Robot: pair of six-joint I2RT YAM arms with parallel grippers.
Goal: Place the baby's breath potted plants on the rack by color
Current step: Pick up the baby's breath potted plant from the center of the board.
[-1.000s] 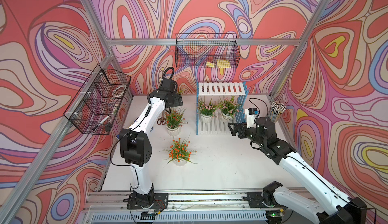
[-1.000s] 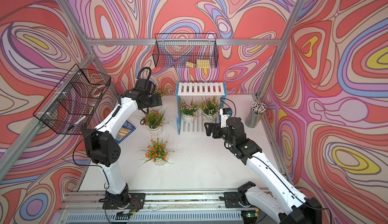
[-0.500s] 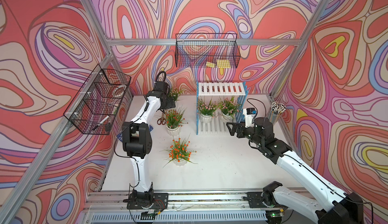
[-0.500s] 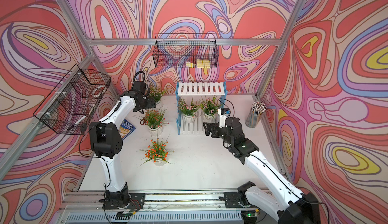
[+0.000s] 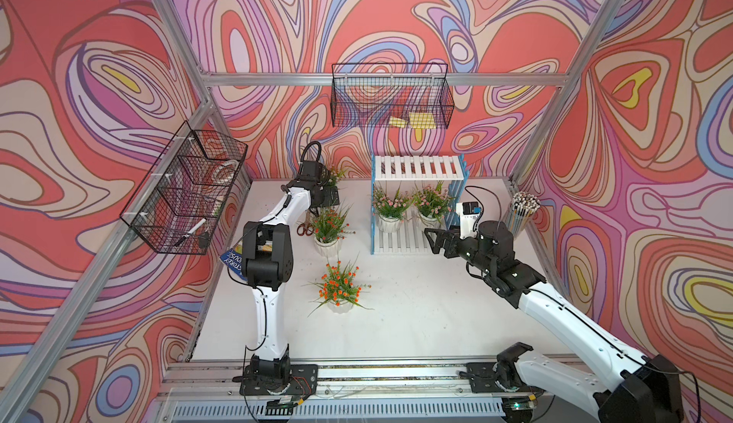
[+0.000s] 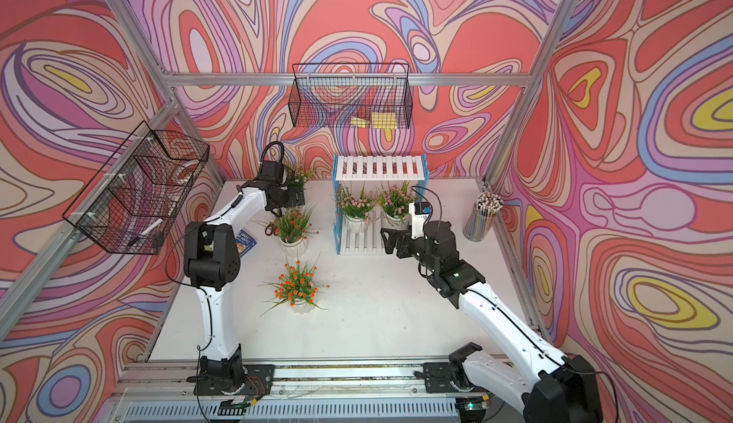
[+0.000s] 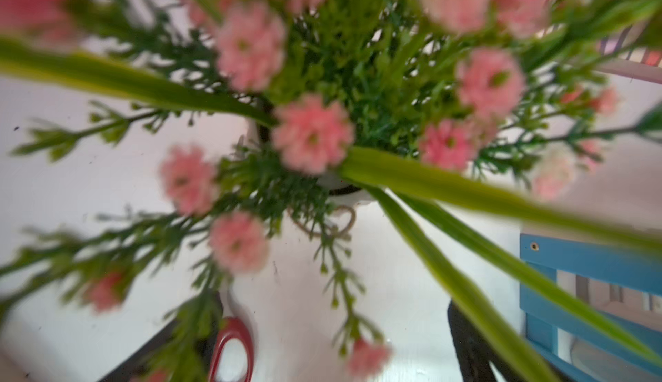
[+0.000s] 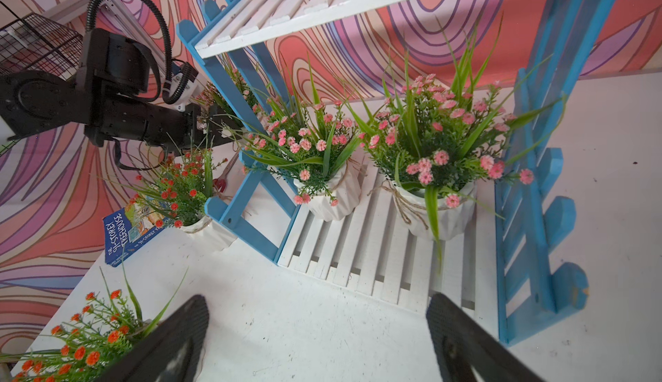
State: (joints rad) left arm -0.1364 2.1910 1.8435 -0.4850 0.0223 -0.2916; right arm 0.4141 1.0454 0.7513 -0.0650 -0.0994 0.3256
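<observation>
- Left pincer [image 5: 328, 199] gapes over the third pink plant [image 7: 358, 111], likely to grasp it
- Right pincer [image 8: 317, 308], released and empty, faces the rack [image 5: 416, 167]; lower shelf [image 5: 400, 240] groups two pink plants [image 5: 390, 207]
- Orange plants [image 5: 339, 288] wait on worktop [image 5: 416, 314]

Pink, orange, blue, white.
Bloomed pink on shelf plants [image 5: 390, 207], orange on table plants [image 5: 339, 286]; showed white-slatted, blue-sided rack [image 5: 416, 168].
</observation>
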